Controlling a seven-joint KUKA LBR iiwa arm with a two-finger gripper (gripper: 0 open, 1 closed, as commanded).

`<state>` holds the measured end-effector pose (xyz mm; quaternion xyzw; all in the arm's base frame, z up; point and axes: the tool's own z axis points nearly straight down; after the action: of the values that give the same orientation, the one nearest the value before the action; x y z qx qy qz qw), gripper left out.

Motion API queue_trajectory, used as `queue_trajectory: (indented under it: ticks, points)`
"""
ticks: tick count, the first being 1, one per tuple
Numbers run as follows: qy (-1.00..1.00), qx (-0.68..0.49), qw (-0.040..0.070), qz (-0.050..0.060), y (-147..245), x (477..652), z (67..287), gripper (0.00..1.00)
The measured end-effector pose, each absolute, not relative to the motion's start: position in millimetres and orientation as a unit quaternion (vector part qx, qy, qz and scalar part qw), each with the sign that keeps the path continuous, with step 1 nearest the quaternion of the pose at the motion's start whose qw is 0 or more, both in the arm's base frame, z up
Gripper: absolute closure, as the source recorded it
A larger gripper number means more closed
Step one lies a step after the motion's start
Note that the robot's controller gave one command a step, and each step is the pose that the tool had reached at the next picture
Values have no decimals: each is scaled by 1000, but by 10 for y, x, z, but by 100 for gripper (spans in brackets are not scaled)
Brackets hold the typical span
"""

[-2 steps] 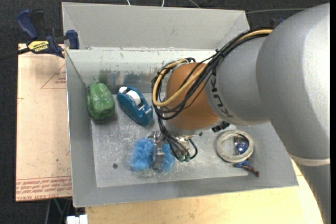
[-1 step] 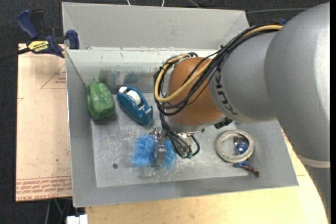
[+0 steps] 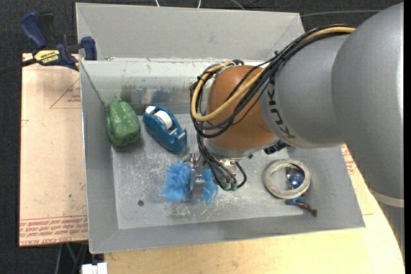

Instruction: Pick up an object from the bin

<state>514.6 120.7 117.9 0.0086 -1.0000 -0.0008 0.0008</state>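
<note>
My gripper (image 3: 195, 180) is low in the middle of the bin, its fingers down in a fluffy blue tuft (image 3: 174, 185) that lies near the front wall. Blue fluff shows on both sides of the fingers, so they look shut on it. A blue tape dispenser (image 3: 164, 128) with a white roll lies just behind and to the left of the gripper. Further left sits a green lumpy block (image 3: 122, 123).
A clear tape roll (image 3: 287, 178) with something blue inside lies at the right of the bin, with a small brown-blue stick (image 3: 303, 205) in front of it. The arm with its orange cover and cables hangs over the bin's middle and right.
</note>
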Motion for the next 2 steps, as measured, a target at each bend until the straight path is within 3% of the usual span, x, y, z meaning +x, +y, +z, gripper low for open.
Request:
queue_trajectory:
  ticks: [2]
  points:
    - [-1000, 9, -1, -2, 1211, 5153, 1597, 100]
